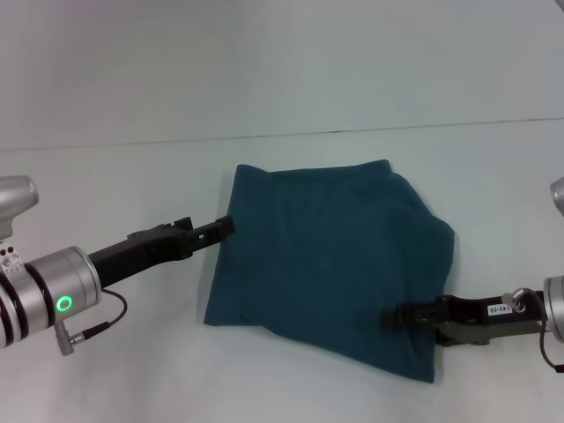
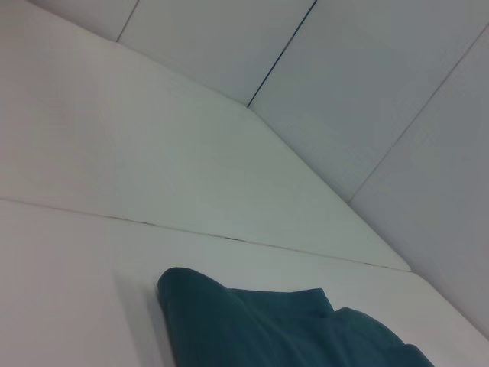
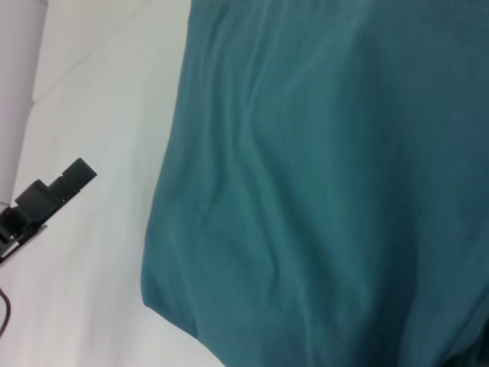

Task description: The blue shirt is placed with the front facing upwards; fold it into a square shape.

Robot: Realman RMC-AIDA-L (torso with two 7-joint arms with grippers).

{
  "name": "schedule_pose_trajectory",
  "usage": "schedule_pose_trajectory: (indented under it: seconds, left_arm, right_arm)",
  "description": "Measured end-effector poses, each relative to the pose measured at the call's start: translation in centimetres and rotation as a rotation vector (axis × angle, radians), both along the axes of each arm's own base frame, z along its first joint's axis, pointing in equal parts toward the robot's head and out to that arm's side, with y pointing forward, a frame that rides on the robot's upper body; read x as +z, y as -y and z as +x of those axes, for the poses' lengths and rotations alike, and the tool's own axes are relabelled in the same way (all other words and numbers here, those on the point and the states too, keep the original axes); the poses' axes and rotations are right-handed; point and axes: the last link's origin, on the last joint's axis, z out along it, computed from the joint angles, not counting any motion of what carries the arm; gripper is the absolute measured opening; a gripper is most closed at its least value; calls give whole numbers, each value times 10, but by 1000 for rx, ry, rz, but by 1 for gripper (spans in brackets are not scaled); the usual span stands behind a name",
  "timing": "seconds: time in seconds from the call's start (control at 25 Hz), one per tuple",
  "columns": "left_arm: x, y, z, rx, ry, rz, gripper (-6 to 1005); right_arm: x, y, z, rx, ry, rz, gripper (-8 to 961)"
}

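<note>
The blue shirt (image 1: 326, 256) lies folded into a rough square on the white table, plain teal side up, with no lettering showing. My left gripper (image 1: 227, 226) has its tip at the shirt's left edge, near the far left corner. My right gripper (image 1: 388, 317) reaches in from the right, its tip over the shirt's near right part. The left wrist view shows the shirt's far corner (image 2: 290, 329), the table and the wall panels. Wrinkled shirt cloth (image 3: 328, 176) fills the right wrist view, with the left gripper (image 3: 76, 172) farther off beside its edge.
The white table (image 1: 132, 176) spreads all around the shirt. A thin seam (image 1: 352, 129) runs across it behind the shirt. White wall panels (image 2: 367, 92) stand beyond the table's far edge. A cable (image 1: 97, 328) hangs from my left wrist.
</note>
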Motion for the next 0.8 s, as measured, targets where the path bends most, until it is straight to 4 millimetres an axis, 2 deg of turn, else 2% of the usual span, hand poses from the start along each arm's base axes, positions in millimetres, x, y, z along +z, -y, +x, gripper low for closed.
schedule_pose_trajectory:
  seconds: [0.48,0.8]
  left_arm:
    - [0,-1,0,1,-2,4,913]
    - [1,-1,0,0,-1,4,913]
  right_arm:
    - [8,1,8,-12,-66,103,885]
    - [5,0,9,1,-70,121,884]
